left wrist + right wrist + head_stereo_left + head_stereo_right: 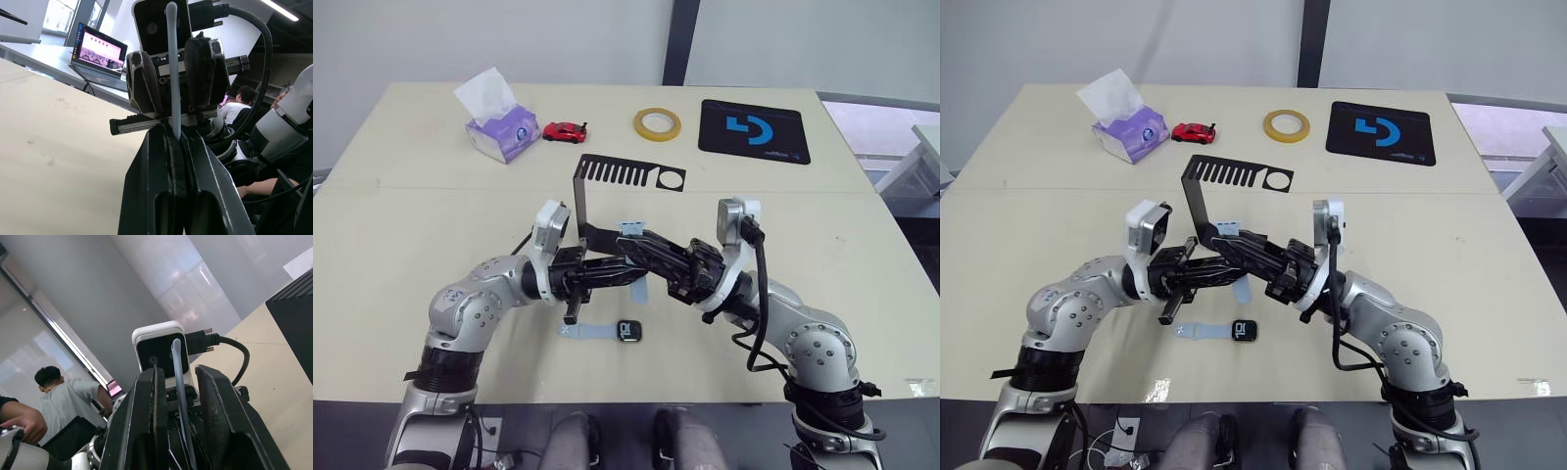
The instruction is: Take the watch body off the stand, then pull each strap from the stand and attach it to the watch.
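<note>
Meeting tip to tip above the middle of the surface (401,225), your two tools share one pale strap.

Your left tool (173,142) has its fingers together, clamped on the loose strap (172,68), which runs up between the parted fingers of your right tool (178,382). Just behind both tools sits the stand (607,181), its slotted top plate pointing to the right. The watch body (628,331) lies flat near the front edge, below the tools, with the other strap (587,332) joined on its left. You have bare room on either side; the tissue box (499,132), red toy car (565,131), tape roll (657,123) and black mat (754,130) line the far edge.
</note>
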Action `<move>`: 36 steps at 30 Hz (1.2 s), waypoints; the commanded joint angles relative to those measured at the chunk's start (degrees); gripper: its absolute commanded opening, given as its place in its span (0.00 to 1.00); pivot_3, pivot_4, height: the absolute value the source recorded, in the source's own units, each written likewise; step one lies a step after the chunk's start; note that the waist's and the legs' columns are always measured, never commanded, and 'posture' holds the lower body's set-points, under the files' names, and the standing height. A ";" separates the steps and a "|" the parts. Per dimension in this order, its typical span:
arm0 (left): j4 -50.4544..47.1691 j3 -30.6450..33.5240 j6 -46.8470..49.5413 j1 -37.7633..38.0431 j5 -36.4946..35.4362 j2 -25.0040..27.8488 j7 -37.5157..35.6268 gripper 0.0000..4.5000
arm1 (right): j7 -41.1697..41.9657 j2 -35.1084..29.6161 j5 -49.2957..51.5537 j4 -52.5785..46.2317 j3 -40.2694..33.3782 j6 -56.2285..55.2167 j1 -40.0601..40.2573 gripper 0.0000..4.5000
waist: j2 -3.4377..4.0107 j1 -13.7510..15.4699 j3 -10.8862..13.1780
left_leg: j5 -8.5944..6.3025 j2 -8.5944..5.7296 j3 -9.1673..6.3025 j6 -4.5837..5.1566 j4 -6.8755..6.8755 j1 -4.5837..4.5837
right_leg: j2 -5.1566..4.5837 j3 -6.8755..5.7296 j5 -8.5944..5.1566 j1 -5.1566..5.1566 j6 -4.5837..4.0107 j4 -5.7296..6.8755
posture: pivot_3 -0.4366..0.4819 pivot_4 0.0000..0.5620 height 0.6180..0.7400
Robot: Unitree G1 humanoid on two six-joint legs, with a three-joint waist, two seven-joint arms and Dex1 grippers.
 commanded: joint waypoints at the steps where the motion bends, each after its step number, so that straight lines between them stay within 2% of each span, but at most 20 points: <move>1: -2.50 1.03 -0.45 0.28 -1.03 0.20 -0.12 0.00 | 0.92 0.24 0.19 -1.01 -0.15 -0.72 0.11 0.27 | 0.00 0.00 0.00 | 0.00 0.00 0.00 0.00 0.00 0.00 | 0.00 0.00 0.00 0.00 0.00 0.00 | 0.48 0.27 1.00; 15: -2.80 0.83 -0.99 0.59 -0.74 -0.16 0.10 0.00 | 1.59 0.82 0.31 -0.80 -0.16 -0.82 0.09 0.27 | 0.00 0.00 0.00 | 0.00 0.00 0.00 0.00 0.00 0.00 | 0.00 0.00 0.00 0.00 0.00 0.00 | 0.48 0.27 1.00; 19: -2.75 0.54 -1.43 0.74 -0.33 -0.14 -0.05 0.00 | 1.82 1.09 0.36 -0.84 -0.21 -0.95 0.02 0.00 | 0.00 -0.01 0.00 | 0.00 0.00 0.00 0.00 0.00 0.00 | 0.00 0.00 0.00 0.00 0.00 0.00 | 0.48 0.27 1.00; 27: -2.90 0.49 -1.29 0.82 -0.82 -0.27 0.22 0.00 | 2.63 0.93 0.63 -1.14 -0.22 -0.82 0.52 0.00 | 0.00 0.00 0.00 | 0.00 0.00 0.00 0.00 0.00 0.00 | 0.00 0.00 0.00 0.00 0.00 0.00 | 0.48 0.27 1.00; 29: -3.07 0.95 -0.83 0.63 -0.65 -0.50 2.14 0.16 | 2.87 0.80 0.65 -1.24 -0.27 -0.80 0.57 0.00 | 0.00 0.00 0.00 | 0.00 0.00 0.00 0.00 0.00 0.00 | 0.00 0.00 0.00 0.00 0.00 0.00 | 0.48 0.27 1.00; 30: -3.54 1.24 -0.49 0.65 -0.93 -0.22 2.44 0.19 | 2.93 0.70 0.71 -1.38 -0.36 -0.80 0.53 0.00 | 0.00 0.00 0.00 | 0.00 0.00 0.00 0.00 0.00 0.00 | 0.00 0.00 0.00 0.00 0.00 0.00 | 0.48 0.27 1.00; 33: -5.55 2.12 -0.80 1.30 -0.95 2.14 1.51 0.46 | 2.99 0.22 1.11 -1.97 -1.17 -0.92 0.34 0.00 | 0.00 -0.01 0.00 | 0.00 0.00 0.00 0.00 0.00 0.00 | 0.00 0.00 0.00 0.00 0.00 0.00 | 0.48 0.27 1.00; 34: -6.25 2.65 -2.12 1.80 -0.30 3.33 0.45 0.59 | 2.92 -0.13 1.64 -2.22 -1.81 -0.90 0.31 0.00 | 0.00 -0.06 0.00 | 0.00 0.01 0.00 0.00 0.00 0.00 | 0.00 0.00 0.00 0.00 0.00 0.00 | 0.48 0.27 1.00; 36: -7.60 3.04 -6.36 3.70 2.80 7.78 -3.93 0.78 | 3.11 -1.60 2.33 -2.88 -3.64 -1.03 0.55 0.00 | 0.00 -0.22 0.00 | 0.00 0.02 0.01 -0.01 -0.01 0.00 | 0.01 0.01 0.00 -0.01 0.00 0.00 | 0.48 0.27 1.00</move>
